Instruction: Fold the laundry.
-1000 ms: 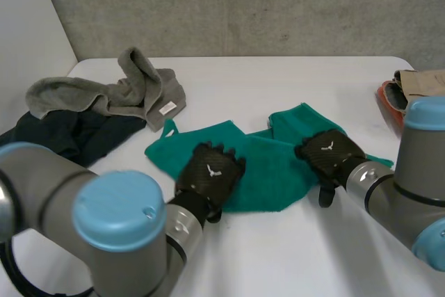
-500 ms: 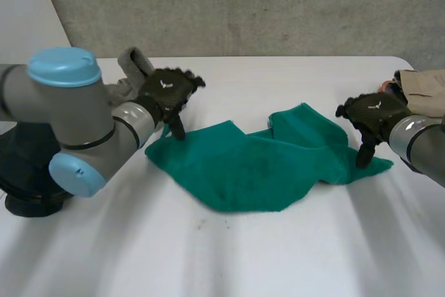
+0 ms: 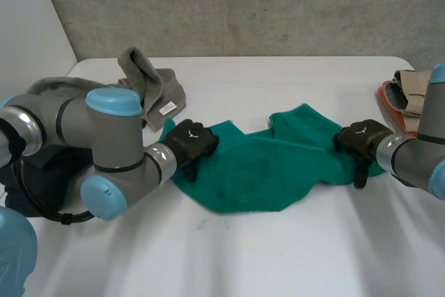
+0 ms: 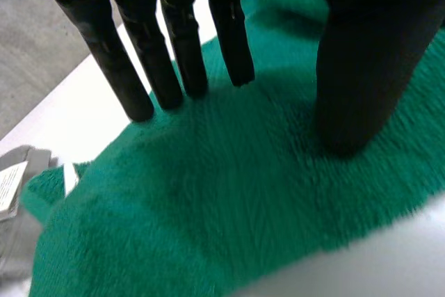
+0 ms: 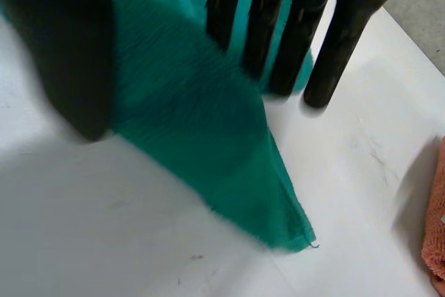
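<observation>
A green towel (image 3: 264,165) lies crumpled and partly flattened in the middle of the white table. My left hand (image 3: 191,142) rests on its left end, near the corner loop. In the left wrist view the straight fingers (image 4: 174,39) and the thumb (image 4: 361,81) stand tip-down on the green towel (image 4: 208,206), apart from each other, with no cloth pinched. My right hand (image 3: 358,140) is at the towel's right end. In the right wrist view its fingers (image 5: 268,12) are straight at the edge of the green towel (image 5: 201,123), above the pointed corner, and the thumb (image 5: 69,53) is beside the cloth.
A grey towel (image 3: 146,85) with a white label lies bunched at the back left, close to my left hand. Dark clothing (image 3: 42,172) sits behind my left arm. An orange and tan pile (image 3: 407,95) lies at the table's right edge, near my right hand.
A second ago both hands lay on the towel, nearer its middle. They lifted and swung outward, then came down on the towel's left and right ends. The towel lies almost as before.
</observation>
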Available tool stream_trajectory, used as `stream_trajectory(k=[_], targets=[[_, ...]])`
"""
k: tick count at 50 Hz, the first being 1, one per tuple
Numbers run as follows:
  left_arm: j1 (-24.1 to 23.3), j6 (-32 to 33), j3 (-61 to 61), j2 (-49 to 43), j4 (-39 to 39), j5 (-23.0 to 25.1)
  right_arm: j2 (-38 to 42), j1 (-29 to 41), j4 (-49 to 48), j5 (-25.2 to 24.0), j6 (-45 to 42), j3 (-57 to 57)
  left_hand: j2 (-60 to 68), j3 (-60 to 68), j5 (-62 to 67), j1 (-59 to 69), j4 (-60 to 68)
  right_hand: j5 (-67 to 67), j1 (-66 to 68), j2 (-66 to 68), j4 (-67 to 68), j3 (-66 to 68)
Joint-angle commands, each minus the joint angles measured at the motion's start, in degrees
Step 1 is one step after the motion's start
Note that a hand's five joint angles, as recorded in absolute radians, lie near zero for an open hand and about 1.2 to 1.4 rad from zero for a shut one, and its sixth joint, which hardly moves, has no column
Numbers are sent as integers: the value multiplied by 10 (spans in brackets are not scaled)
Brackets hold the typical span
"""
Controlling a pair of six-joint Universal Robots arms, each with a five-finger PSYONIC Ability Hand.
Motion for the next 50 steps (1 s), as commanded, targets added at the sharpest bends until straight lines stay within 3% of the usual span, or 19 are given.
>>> stream_trajectory(k=[1,6,13,20,21,22,23,28,33,37,46,50], targets=[[-14,29,-16,7,-9,-63,2,-3,-33,-4,4,-3,418,430,430,400,427,504,517,499,505,504],[-31,28,-52,14,-32,-99,-43,-3,-69,-5,4,29,418,430,430,400,427,504,517,499,505,504],[-46,23,-155,118,-67,-168,-93,-4,-72,-8,-1,76,418,430,430,400,427,504,517,499,505,504],[-62,14,-258,232,-31,-179,-113,-4,-73,-20,-5,126,418,430,430,400,427,504,517,499,505,504],[-65,11,-263,239,-24,-179,-119,-4,-73,-23,-6,131,323,336,335,305,333,504,517,499,505,504],[-71,4,-269,251,-11,-179,-127,-4,-74,-29,-9,141,79,91,91,61,89,504,517,499,505,504],[-74,0,-269,256,-5,-179,-129,-3,-75,-32,-12,145,13,26,26,-5,23,504,517,499,505,504],[-72,-14,-234,257,51,-179,-134,1,-81,-40,-25,158,-147,-135,-135,-165,-137,504,517,499,505,504],[-64,-11,-171,211,111,-175,-134,2,-83,-41,-26,163,-149,-136,-136,-167,-139,504,517,499,505,504],[-36,-8,-108,148,113,-156,-135,2,-83,-41,-26,166,-149,-136,-136,-167,-139,504,517,499,505,504],[-1,-13,-17,38,-4,9,-134,-4,-86,-42,-26,171,-146,-133,-133,-164,-136,504,517,499,505,504],[5,-13,-4,17,-40,33,-135,-4,-87,-42,-26,171,-139,-126,-126,-157,-129,504,517,499,505,504]])
